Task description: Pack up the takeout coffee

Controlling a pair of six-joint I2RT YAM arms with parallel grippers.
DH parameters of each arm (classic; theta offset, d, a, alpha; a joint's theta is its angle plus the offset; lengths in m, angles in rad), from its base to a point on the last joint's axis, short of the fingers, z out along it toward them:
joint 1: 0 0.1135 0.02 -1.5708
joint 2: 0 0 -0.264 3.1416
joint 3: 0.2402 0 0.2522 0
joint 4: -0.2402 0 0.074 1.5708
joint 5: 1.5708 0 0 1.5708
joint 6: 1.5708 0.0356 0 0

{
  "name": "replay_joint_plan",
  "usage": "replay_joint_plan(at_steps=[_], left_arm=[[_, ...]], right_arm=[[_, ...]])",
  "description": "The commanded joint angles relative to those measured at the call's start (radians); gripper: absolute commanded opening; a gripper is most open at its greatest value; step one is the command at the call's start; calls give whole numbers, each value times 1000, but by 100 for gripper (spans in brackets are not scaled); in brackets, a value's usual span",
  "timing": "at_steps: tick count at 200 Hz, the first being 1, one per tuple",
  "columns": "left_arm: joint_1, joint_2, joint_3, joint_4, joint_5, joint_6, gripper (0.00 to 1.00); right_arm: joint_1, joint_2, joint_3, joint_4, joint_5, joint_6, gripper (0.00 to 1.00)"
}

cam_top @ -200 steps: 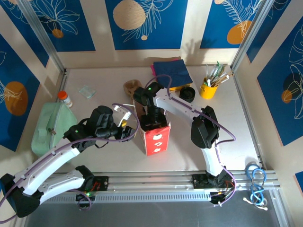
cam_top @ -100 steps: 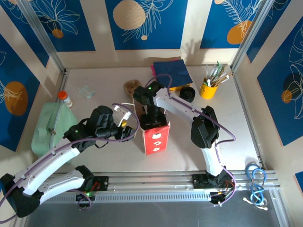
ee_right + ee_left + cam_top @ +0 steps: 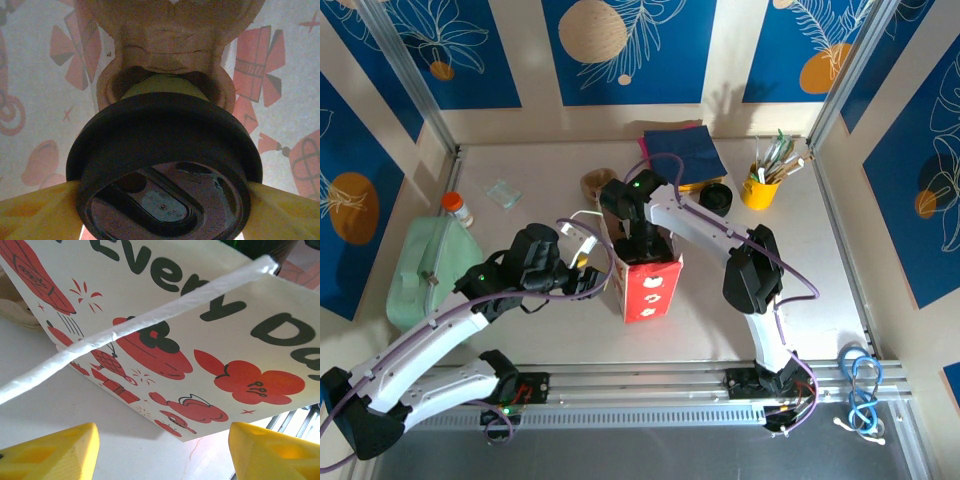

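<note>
- Red-and-white paper bag (image 3: 652,290) is seen standing open, with the right gripper (image 3: 162,212) lowered into its mouth from above.
- Inside the bag, the cup (image 3: 159,86) is seated in a brown pulp carrier (image 3: 170,35). Its black lid (image 3: 165,135) is fitted and faces up, and the bag's printed walls are seen around it.
- The right fingers (image 3: 35,212) are placed on either side of the lid, but their tips are hidden beneath its rim. It cannot be told whether the cup is gripped or let go.
- The left gripper (image 3: 162,452) is held just beside the bag's left face, fingers spread wide with nothing between them. The bag's white handle (image 3: 125,330) runs across in front of them, untouched as far as can be seen.
- The packing is judged nearly finished: the cup is capped, set in the carrier and lowered into the bag.
- Left to be done, by the look of it, are a clean release and the withdrawal of the right arm without the cup being tipped or the bag dragged.
- Compared with a second earlier, the right wrist is seen slightly higher above the bag's mouth, and the bag's front has been shifted a little. The left arm is unchanged beside the bag.
</note>
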Motion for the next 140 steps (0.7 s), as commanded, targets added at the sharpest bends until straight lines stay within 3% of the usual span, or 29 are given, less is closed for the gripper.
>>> replay_joint_plan(at_steps=[1,140], left_arm=[[-10,-19,-9,-23,-15,-6,69],[-11,-27,-9,-23,-18,-5,69]], right_arm=[[13,-26,40,-47,19,-6,79],[31,-66,103,-94,56,12,81]])
